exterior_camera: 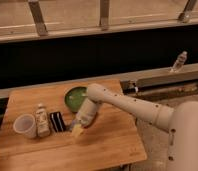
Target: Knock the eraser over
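Observation:
The eraser [57, 121], a small black block with white stripes, stands on the wooden table [107, 145] between a small white-labelled bottle [41, 120] and my arm. My gripper [77, 129] is low over the table just to the right of the eraser, a short gap away, and points down and left. The arm [122, 102] reaches in from the right across the table. The gripper covers the spot right of the eraser, so the light-blue sponge pad is hidden.
A pale cup [25, 125] stands left of the bottle. A green bowl [73, 96] sits behind the gripper, partly covered by the arm. A clear bottle [179, 61] stands on the ledge at the far right. The table's front edge is close below.

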You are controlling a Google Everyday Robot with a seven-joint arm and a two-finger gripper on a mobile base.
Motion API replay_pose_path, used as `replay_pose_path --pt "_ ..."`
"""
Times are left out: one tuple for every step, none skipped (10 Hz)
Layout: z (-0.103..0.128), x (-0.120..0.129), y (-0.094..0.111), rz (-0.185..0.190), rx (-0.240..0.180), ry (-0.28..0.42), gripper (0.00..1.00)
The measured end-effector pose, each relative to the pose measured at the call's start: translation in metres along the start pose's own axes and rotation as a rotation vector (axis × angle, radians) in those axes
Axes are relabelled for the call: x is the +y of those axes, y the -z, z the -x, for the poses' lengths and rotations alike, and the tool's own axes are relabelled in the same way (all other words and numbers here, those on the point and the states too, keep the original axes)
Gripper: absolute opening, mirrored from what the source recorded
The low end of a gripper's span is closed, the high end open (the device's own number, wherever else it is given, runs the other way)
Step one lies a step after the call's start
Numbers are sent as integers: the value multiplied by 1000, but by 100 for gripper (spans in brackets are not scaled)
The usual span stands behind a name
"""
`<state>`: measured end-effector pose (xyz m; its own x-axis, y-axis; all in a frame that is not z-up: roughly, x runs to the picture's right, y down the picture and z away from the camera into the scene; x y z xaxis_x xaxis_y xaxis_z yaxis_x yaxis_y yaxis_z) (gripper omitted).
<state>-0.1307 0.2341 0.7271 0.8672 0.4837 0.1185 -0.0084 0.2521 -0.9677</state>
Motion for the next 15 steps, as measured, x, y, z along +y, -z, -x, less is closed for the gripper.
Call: replay_pose_path --pt "7 2 -6 16 12 3 0" --pt "15 1 -9 22 18 0 0" --pt "22 2 -14 28 26 3 0" --pt "32 3 -19 32 34 11 0" --pt "38 3 -20 31 37 15 0" --pt "46 5 -22 29 44 22 0" --pt "62 9 -26 27 54 39 0" --pt "74 12 -28 24 55 50 0" --pt "87 14 -30 21 53 62 0" --pt "100 15 -35 20 51 80 0" --pt "117 20 -44 10 43 124 0" --pt "122 21 -45 -20 38 165 0" --pt "126 20 -45 -106 30 213 0" --pt "129 16 -40 -236 26 238 0" --pt "129 9 -31 -347 20 242 0"
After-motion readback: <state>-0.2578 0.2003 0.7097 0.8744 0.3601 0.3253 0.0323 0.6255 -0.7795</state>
